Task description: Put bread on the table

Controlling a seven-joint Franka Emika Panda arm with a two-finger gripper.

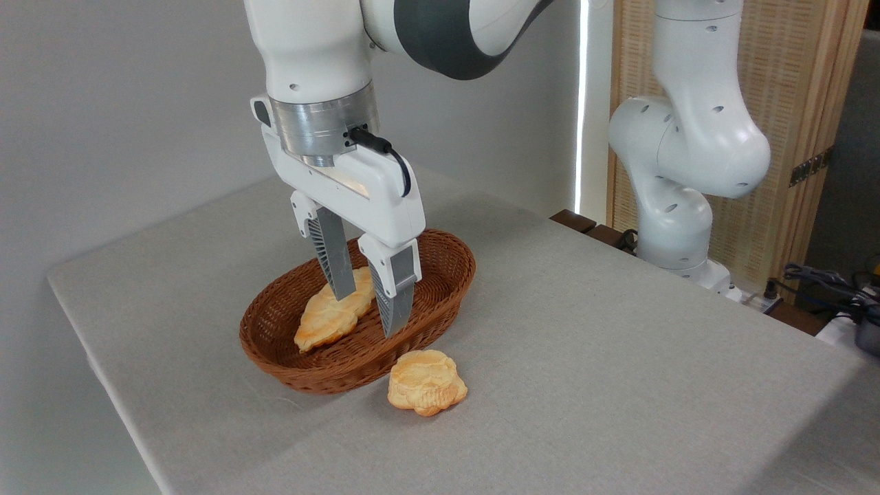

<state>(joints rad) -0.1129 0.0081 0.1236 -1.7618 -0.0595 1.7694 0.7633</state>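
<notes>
1. Two pieces of bread were in view: the long braided bread (333, 313) lay inside the wicker basket (440, 258), and a small lumpy bun (427, 382) sat on the table (619, 330) just in front of the basket's near rim.
2. My gripper (369, 309) pointed down into the basket, its fingers parted with a clear gap between them.
3. My right finger (335, 265) stood in front of the upper end of the bread, and my left finger (397, 295) stood to the loaf's left, apart from it.
4. Whether the right tip touched the crust, I could not tell; nothing was clamped between the fingers.
5. That loaf rested on the basket floor, tilted along its length, with the near tip toward the front left wall.
6. The grey cloth covered the whole table around the basket.
</notes>
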